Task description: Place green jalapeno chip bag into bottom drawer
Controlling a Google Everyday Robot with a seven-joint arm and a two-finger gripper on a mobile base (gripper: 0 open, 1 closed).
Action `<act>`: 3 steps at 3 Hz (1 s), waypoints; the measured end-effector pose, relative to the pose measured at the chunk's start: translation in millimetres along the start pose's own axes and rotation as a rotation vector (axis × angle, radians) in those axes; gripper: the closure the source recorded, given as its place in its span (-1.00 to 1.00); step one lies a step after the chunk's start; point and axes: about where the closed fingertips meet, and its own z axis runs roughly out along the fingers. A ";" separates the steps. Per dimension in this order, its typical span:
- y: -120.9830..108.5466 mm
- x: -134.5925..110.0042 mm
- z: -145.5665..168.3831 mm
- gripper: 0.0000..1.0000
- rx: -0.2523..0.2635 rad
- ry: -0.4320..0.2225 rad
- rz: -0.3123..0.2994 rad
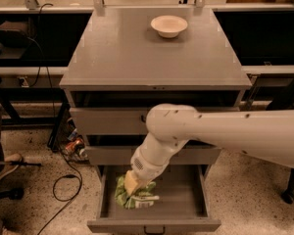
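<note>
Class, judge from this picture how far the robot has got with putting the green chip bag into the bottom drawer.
Done: the bottom drawer is pulled open, and the green jalapeno chip bag is inside it, towards its left side. In hand: the gripper sits at the bag, down in the drawer. Left: letting go of the bag, if that is not yet done, and withdrawing the gripper.
</note>
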 end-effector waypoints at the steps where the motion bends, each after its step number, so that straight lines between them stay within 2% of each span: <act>1: 3.6 -3.2 22.7 1.00 -0.032 0.023 -0.005; 2: 3.6 -3.1 22.7 1.00 -0.032 0.023 -0.005; 3: -10.0 -7.3 35.8 1.00 -0.053 0.013 -0.021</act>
